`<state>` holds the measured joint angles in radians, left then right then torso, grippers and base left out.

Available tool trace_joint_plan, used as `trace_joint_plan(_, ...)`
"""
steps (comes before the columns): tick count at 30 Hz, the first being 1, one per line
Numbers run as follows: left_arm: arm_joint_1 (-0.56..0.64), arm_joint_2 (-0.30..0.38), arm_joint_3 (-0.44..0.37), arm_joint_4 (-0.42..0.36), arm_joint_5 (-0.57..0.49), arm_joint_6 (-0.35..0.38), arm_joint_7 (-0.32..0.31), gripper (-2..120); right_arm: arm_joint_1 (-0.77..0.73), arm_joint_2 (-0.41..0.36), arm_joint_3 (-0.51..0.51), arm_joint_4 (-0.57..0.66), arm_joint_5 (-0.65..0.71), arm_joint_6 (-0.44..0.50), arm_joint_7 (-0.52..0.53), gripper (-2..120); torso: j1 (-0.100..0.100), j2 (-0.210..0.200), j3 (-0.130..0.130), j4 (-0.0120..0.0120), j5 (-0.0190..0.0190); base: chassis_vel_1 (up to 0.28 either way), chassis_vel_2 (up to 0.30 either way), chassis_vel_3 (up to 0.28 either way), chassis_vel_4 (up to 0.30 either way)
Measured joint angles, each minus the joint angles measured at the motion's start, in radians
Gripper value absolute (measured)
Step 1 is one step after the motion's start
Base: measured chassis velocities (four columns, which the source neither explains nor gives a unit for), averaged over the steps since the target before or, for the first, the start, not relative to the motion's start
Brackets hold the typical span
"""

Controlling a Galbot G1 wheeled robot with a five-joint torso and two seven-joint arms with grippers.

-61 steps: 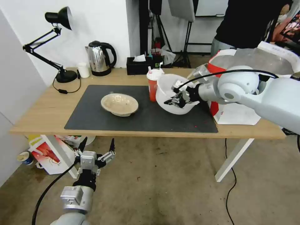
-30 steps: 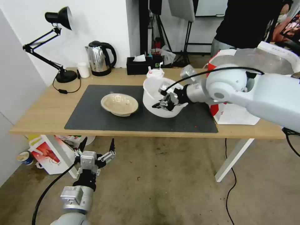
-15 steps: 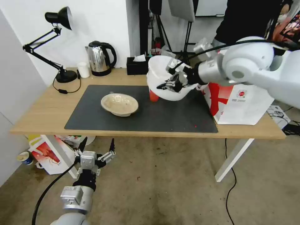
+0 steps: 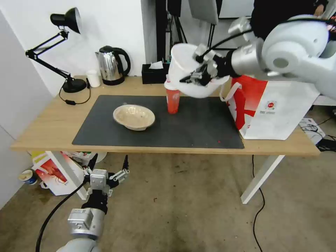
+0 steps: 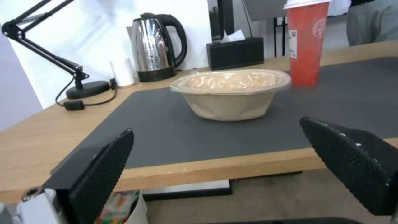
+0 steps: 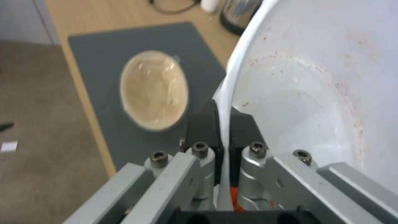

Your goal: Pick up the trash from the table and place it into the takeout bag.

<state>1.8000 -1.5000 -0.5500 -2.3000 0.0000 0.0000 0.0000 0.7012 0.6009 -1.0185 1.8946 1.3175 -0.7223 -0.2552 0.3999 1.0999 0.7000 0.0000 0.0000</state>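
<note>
While the right gripper [image 4: 199,75] pinches the white bowl's [image 4: 187,66] rim aloft, transfer is underway; next, clear the takeout bag's [image 4: 276,108] mouth

On the long light-wood table [image 4: 52,122], the shallow beige paper bowl [image 4: 134,117] lies left of the red drink cup [image 4: 172,99]; the white-and-red takeout bag [image 4: 276,108] stands right. The large white round bowl [image 4: 189,75] hangs above the cup.

White bowl [image 6: 315,93]: smooth glossy plastic. Beige bowl [image 5: 232,93]: matt paper, film over top. Bench [image 4: 52,126]: light wood; mat [image 4: 196,126] matt grey. Kettle [image 5: 155,53]: polished metal.
</note>
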Motion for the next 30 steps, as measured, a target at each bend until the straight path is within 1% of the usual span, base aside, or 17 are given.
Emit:
trace_joint_plan(7,0.000,0.000,0.000,0.000,0.000,0.000,0.000,100,0.056,0.004,0.016,-0.053,0.038,0.000,0.002,0,0.000,0.000,0.000,-0.0001,0.0000,0.000,0.000,0.000,0.000)
trace_joint_plan(11,0.000,0.000,0.000,0.000,0.000,0.000,0.000,100,0.101,0.020,0.045,-0.123,0.075,0.000,0.005,0,0.000,0.000,0.000,0.0001,-0.0003,0.000,0.000,0.000,0.000)
trace_joint_plan(16,0.000,0.000,0.000,0.000,0.000,0.000,0.000,100,0.117,0.018,0.053,-0.181,0.077,0.000,0.003,0,0.000,0.000,0.000,0.0000,0.0000,0.000,0.000,0.000,0.000)
trace_joint_plan(20,0.000,0.000,0.000,0.000,0.000,0.000,0.000,100,0.117,-0.001,0.066,-0.244,0.071,0.000,-0.006,0,0.000,0.000,0.000,-0.0001,0.0001,0.000,0.000,0.000,0.000)
trace_joint_plan(21,0.000,0.000,0.000,0.000,0.000,0.000,0.000,100,0.117,-0.001,0.066,-0.244,0.071,0.000,-0.006,0,0.000,0.000,0.000,-0.0001,0.0001,0.000,0.000,0.000,0.000)
trace_joint_plan(24,0.000,0.000,0.000,0.000,0.000,0.000,0.000,100,0.117,-0.022,0.069,-0.287,0.044,0.000,-0.027,0,0.000,0.000,0.000,-0.0001,0.0002,0.000,0.000,0.000,0.000)
trace_joint_plan(30,0.000,0.000,0.000,0.000,0.000,0.000,0.000,100,0.113,-0.049,0.079,-0.305,0.030,0.000,-0.030,0,0.000,0.000,0.000,0.0001,-0.0001,0.000,0.000,0.000,0.000)
